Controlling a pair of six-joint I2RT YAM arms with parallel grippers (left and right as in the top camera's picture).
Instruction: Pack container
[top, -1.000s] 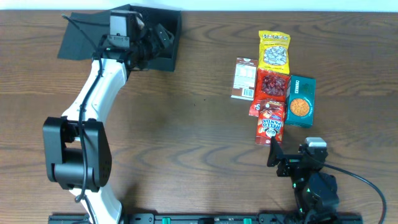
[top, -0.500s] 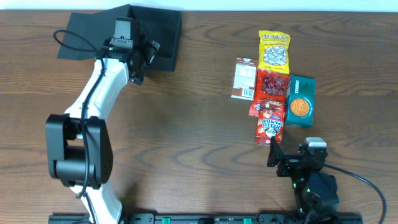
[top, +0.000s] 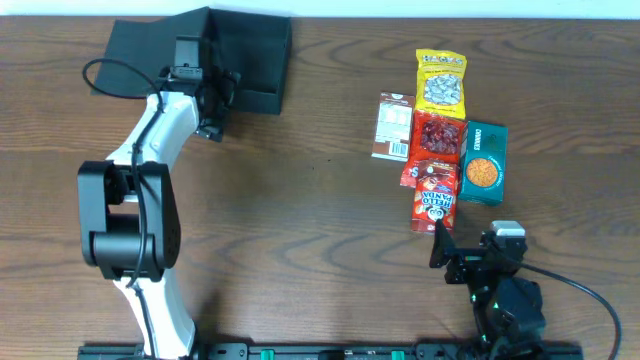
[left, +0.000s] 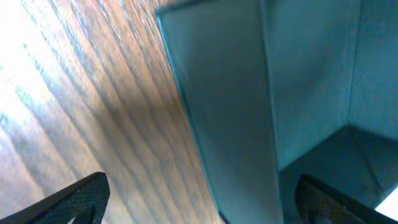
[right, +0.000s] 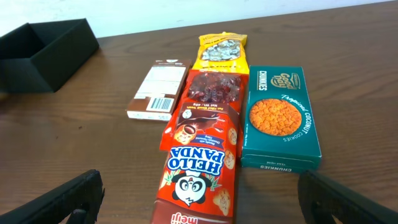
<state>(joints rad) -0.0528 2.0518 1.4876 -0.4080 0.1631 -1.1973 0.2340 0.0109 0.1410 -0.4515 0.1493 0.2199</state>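
The container (top: 255, 55) is a dark box at the far left of the table, its flap lid (top: 140, 55) lying open to the left. My left gripper (top: 213, 105) is open and empty at the box's front left corner. In the left wrist view the box wall (left: 230, 93) stands between the spread fingers (left: 205, 202). My right gripper (top: 450, 250) is open and empty, just in front of a red Hello Panda packet (top: 433, 195). In the right wrist view the packet (right: 199, 168) lies between the fingers (right: 205, 202).
Snacks lie grouped at the right: a yellow bag (top: 441, 82), a brown packet (top: 392, 127), a red berry bag (top: 437, 135) and a teal cookie box (top: 484, 162). The right wrist view shows the cookie box (right: 281, 118) and the container (right: 43, 53) far left.
My left gripper has come down, moving left and toward the front, to the box's front left corner. The right arm has not moved.
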